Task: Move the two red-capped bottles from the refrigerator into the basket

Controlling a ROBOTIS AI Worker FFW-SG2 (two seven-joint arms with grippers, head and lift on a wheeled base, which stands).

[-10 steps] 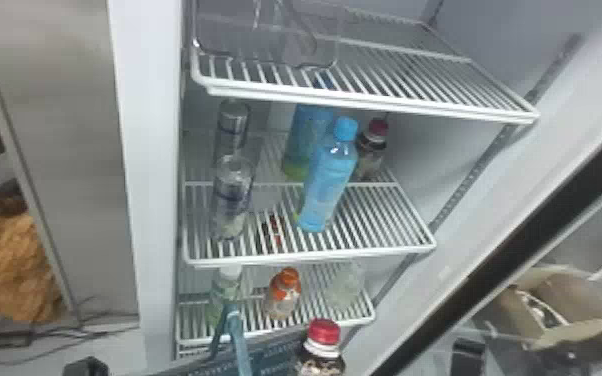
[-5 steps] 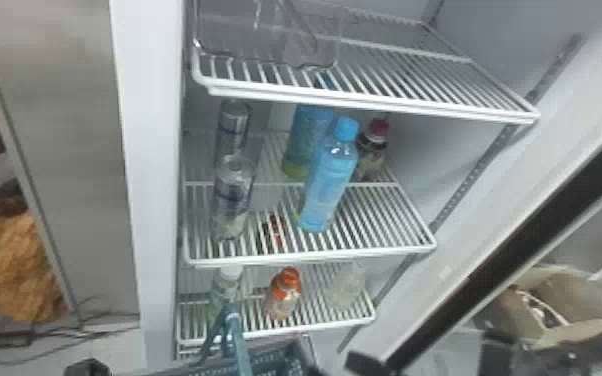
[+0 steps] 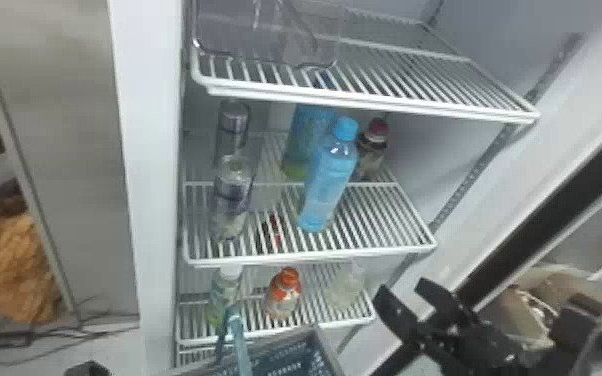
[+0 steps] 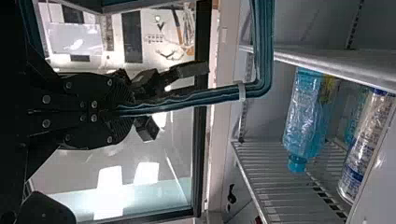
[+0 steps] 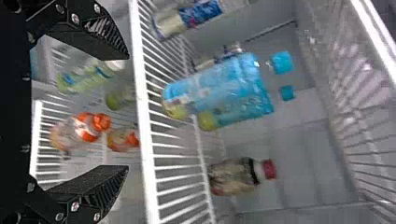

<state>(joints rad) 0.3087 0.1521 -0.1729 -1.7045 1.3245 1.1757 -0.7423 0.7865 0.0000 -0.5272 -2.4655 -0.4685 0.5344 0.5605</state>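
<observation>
One red-capped bottle point(image 3: 374, 147) stands at the back right of the middle shelf, behind the front blue bottle; in the right wrist view the red-capped bottle point(image 5: 240, 176) lies beyond the shelf's front edge. My right gripper point(image 3: 405, 301) is open in front of the lower shelves, to their right; in its wrist view the right gripper point(image 5: 126, 112) has nothing between its fingers. The basket point(image 3: 327, 350) is at the bottom, its teal handle raised. My left arm point(image 3: 87, 369) shows at the bottom edge, and the left gripper point(image 4: 119, 110) is shut on the basket handle point(image 4: 205, 96).
Two blue bottles point(image 3: 327, 182) and clear bottles point(image 3: 232, 197) share the middle shelf. The wire shelf above point(image 3: 365, 100) overhangs them. An orange-capped bottle point(image 3: 284, 295) stands on the lower shelf point(image 3: 315, 325). The dark-edged door frame point(image 3: 540, 220) runs along the right.
A red-capped bottle seen above the basket at the bottom edge a second ago has gone from there. The right gripper has come up into view, empty. The bottles on the shelves have not moved.
</observation>
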